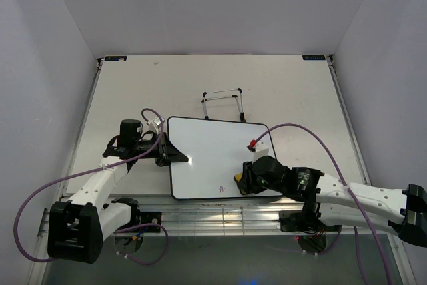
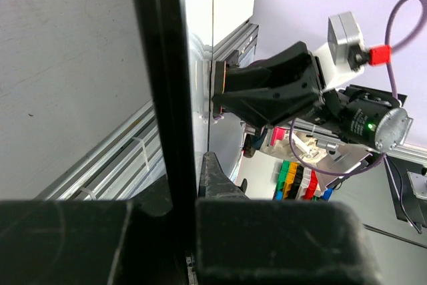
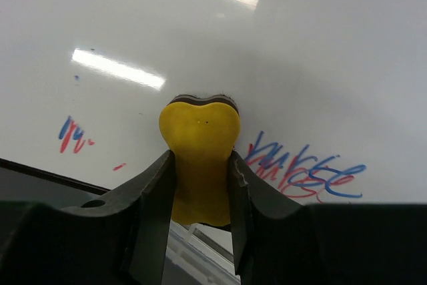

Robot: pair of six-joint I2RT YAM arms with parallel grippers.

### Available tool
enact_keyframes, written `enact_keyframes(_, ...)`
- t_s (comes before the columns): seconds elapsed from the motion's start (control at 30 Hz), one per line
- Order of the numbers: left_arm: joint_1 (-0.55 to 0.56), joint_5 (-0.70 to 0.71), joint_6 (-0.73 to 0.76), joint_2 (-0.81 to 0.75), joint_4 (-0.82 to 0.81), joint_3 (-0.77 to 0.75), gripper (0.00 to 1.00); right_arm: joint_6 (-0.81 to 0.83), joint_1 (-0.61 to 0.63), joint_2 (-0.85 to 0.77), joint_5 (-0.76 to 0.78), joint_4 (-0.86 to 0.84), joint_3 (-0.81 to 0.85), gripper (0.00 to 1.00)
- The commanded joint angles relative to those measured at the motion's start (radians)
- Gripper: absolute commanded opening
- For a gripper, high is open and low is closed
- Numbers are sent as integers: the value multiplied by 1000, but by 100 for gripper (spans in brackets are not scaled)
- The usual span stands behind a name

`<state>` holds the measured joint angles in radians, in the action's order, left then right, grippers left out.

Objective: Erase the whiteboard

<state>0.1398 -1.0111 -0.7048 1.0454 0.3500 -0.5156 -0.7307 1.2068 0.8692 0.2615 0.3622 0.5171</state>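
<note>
The whiteboard [image 1: 210, 151] has a thin black frame and lies in the middle of the table, with its wire stand [image 1: 223, 101] behind it. My left gripper [image 1: 175, 153] is shut on the board's left edge; in the left wrist view the black frame [image 2: 163, 98] runs between its fingers [image 2: 217, 178]. My right gripper [image 1: 241, 181] is shut on the yellow eraser [image 3: 200, 148], pressed on the board near its front right. Red-blue scribbles [image 3: 303, 168] lie just right of the eraser. A small mark [image 3: 73, 135] lies to its left and shows from above [image 1: 221, 187].
The aluminium rail [image 1: 220, 215] runs along the table's near edge just below the board. Grey walls close in the table at the back and both sides. My right arm [image 2: 280, 88] shows across the board in the left wrist view.
</note>
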Motion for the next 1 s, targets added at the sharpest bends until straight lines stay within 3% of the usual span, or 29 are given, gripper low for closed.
enact_keyframes(0.0, 3, 147, 99, -16, -37, -4, 0, -84, -21, -27, 58, 170, -37, 8)
enact_keyframes(0.1, 3, 152, 99, -18, -36, -4, 0, -49, -23, -30, 26, 146, -25, 8)
enact_keyframes(0.23, 3, 161, 97, -18, -37, -4, 0, 75, -12, 13, -160, -53, -9, 8)
enact_keyframes(0.37, 3, 158, 96, -18, -40, -3, 0, 123, 77, 169, -196, -206, 84, 8)
enact_keyframes(0.57, 3, 158, 96, -25, -40, -3, 0, 151, 163, 390, -180, -236, 286, 8)
enact_keyframes(0.7, 3, 160, 96, -30, -39, -4, 0, 140, 166, 452, -153, -231, 327, 8)
enact_keyframes(0.97, 3, 164, 94, -35, -37, -3, 0, 45, 112, 311, -64, -137, 124, 8)
